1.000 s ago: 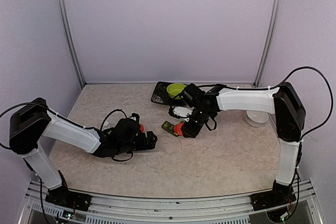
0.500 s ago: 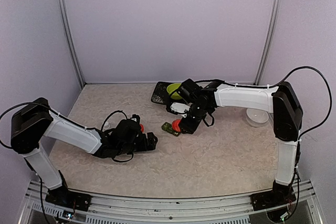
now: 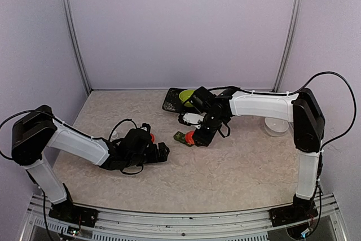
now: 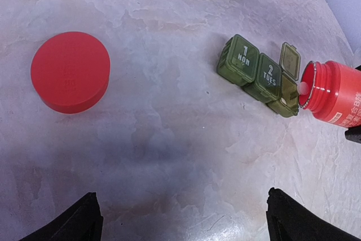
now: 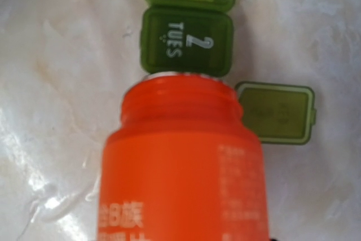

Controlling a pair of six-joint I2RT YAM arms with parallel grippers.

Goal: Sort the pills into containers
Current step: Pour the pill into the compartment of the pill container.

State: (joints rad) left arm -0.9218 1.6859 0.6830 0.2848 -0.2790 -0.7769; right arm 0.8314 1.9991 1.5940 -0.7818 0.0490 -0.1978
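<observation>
The containers are found at 9 to 10 o'clock from the right pincer, their row laid along the 10-to-4 line. The open end box is overhung by the orange bottle clamped in that pincer. The right arm is stretched toward 9 o'clock; the left pincer, farther off, is spread wide.
</observation>
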